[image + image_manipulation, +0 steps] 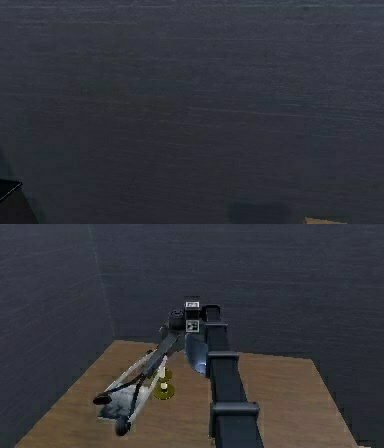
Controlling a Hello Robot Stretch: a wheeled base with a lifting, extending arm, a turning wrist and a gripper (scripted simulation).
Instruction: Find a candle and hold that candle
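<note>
The pincer (113, 412) reaches over the wooden bench (290, 394), near a small yellowish thing (165, 387) on it; whether the pincer holds anything cannot be told.

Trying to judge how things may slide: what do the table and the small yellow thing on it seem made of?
Table: looks like wood, matte brown, with faint grain lines along its top. Small yellow thing: pale, smooth, possibly wax; too small to tell surely.

Dark arm (228, 389) extended, wrist (180, 327) apparently turned, jaws slanting down toward lower left
</note>
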